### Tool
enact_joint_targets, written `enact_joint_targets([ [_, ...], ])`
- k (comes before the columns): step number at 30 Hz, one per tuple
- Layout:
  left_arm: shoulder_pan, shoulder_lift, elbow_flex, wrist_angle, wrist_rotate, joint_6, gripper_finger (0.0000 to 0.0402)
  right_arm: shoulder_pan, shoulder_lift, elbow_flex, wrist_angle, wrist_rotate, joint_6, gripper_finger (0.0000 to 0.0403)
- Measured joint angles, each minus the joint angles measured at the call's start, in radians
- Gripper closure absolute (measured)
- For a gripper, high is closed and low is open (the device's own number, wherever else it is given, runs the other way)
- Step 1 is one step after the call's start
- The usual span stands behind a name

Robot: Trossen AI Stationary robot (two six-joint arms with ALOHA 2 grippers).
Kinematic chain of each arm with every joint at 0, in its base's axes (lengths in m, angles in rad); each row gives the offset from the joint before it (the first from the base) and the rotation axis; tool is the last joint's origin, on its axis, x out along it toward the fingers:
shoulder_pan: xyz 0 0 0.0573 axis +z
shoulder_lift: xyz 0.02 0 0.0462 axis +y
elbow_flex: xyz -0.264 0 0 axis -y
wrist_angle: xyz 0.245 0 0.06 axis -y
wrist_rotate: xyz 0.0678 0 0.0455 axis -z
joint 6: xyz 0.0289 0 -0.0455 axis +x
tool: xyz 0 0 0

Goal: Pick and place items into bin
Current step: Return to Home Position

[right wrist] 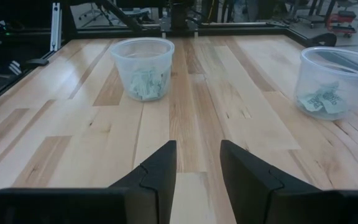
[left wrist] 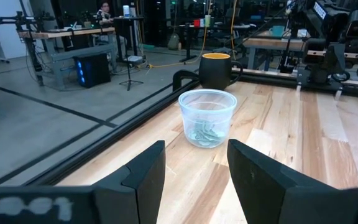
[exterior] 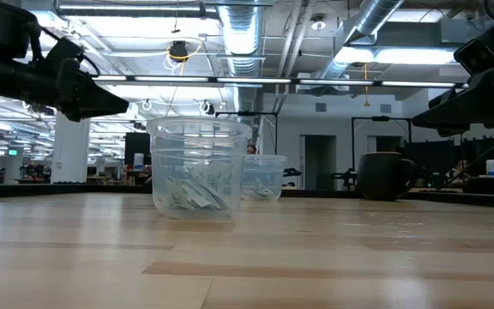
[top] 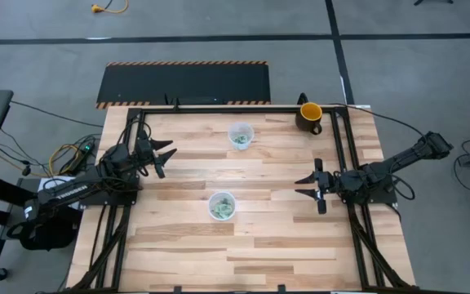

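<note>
The items are tiny pale green pieces [right wrist: 143, 84] lying in the bottoms of two clear plastic cups. One cup [top: 222, 206] stands near the table's middle, the other [top: 241, 135] farther back; no bin apart from these cups is in view. My left gripper [top: 163, 155] hovers open at the table's left side, pointing level toward the far cup [left wrist: 207, 118]. My right gripper [top: 308, 186] hovers open at the right side, slanting slightly down toward the near cup [right wrist: 143, 67], with the far cup [right wrist: 334, 81] off to one side. Neither gripper has anything between its fingers.
A yellow-and-dark mug [top: 309, 117] stands at the far edge, right of the far cup. A black frame [top: 219, 107] runs along the table's far, left and right edges. Bare wooden tabletop [top: 259, 245] lies between and in front of the grippers.
</note>
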Motion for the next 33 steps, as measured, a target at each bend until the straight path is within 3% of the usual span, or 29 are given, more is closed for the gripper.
enact_joint_targets([
  [33, 0.0, 0.0, 0.0, 0.0, 0.0, 0.022, 0.0239, 0.0, 0.0, 0.0, 0.0, 0.0, 0.0, 0.0284],
])
